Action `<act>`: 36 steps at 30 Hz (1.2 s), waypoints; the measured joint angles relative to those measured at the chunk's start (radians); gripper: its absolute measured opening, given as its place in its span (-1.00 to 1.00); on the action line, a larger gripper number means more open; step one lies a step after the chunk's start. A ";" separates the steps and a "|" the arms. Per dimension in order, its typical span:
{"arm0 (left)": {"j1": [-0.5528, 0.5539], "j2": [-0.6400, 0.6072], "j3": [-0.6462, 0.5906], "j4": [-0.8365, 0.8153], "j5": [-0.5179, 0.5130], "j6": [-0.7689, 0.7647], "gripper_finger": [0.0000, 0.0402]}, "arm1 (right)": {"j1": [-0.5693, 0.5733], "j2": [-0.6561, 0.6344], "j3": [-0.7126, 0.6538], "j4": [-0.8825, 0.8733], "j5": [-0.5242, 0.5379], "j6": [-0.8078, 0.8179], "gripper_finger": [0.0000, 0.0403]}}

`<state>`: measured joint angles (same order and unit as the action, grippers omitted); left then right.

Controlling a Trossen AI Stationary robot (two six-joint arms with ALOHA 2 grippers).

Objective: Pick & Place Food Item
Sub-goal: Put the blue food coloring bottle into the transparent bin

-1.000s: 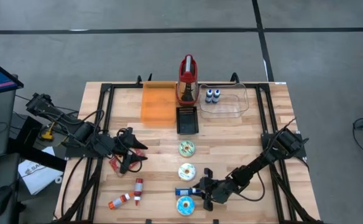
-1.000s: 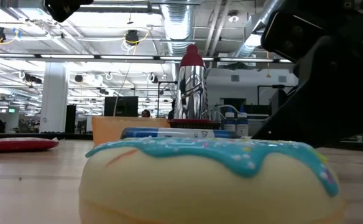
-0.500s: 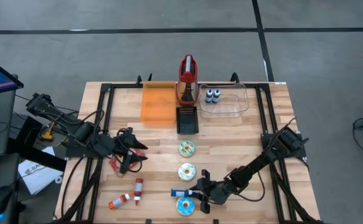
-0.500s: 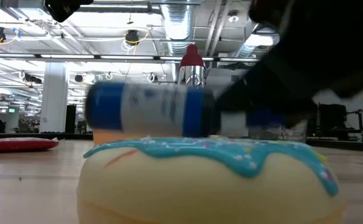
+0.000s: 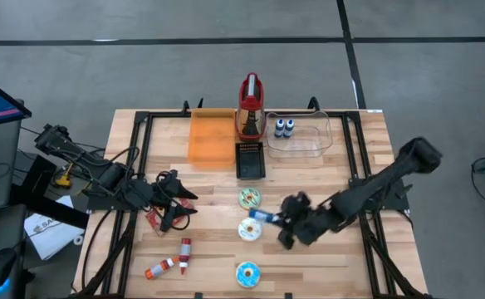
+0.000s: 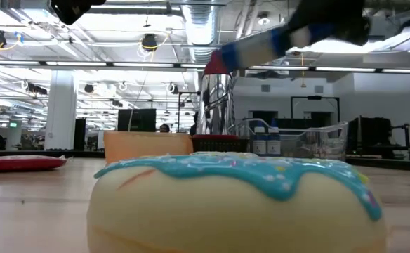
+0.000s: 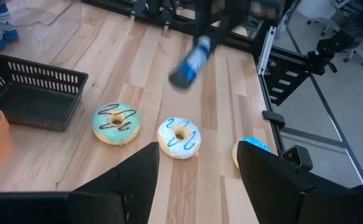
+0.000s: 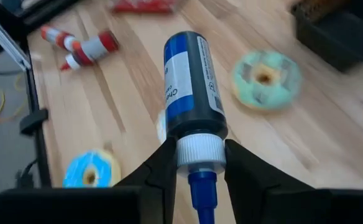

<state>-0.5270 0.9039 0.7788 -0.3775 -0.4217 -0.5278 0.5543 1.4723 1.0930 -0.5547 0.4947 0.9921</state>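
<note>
The food item, a flat red packet (image 6: 21,163), lies on the table's left part, just below my left gripper (image 5: 180,208) in the high view; it also shows in the right wrist view as the red packet (image 8: 145,6). My left gripper (image 7: 197,186) hangs open above the table and touches nothing. My right gripper (image 5: 288,220) is up in the air over the middle right, shut on a blue bottle (image 5: 265,217) with a white cap. The bottle (image 6: 258,46) shows tilted high in the low view. My right gripper pinches the blue bottle at its white cap (image 8: 200,146) between the two fingers (image 8: 163,168). The fingers slant downward toward the table's left, and the bottle's body (image 8: 191,78) sticks out beyond them along their line. The bottle is lifted clear of the table, tilted.
Three donuts lie in a row: green (image 5: 249,198), white (image 5: 249,228), blue (image 5: 247,273) by the near edge. Two red-and-white tubes (image 5: 172,262) lie at the near left. At the back stand an orange bin (image 5: 213,138), a black basket (image 5: 250,159) and a clear tub (image 5: 303,137).
My right gripper has lifted the blue bottle off the table beside the blue donut, risen well clear and moved toward the far edge, rolling as it went. The bottle, which lay flat, now hangs tilted in the air above the white donut.
</note>
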 joint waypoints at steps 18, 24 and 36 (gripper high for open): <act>0.000 0.000 -0.001 0.032 -0.137 0.060 0.06 | -0.643 -0.121 0.402 -1.016 -0.453 -0.561 -0.53; 0.000 0.000 -0.001 0.046 -0.184 0.060 0.06 | -0.928 -0.035 0.400 -1.015 -0.454 -0.855 -0.53; 0.000 0.000 -0.001 0.097 -0.241 0.052 0.06 | -1.246 0.236 0.505 -1.017 -0.407 -1.183 -0.53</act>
<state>-0.5270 0.9039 0.7780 -0.2801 -0.6631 -0.4763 -0.6921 1.7085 1.5975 -1.5717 0.0876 -0.1909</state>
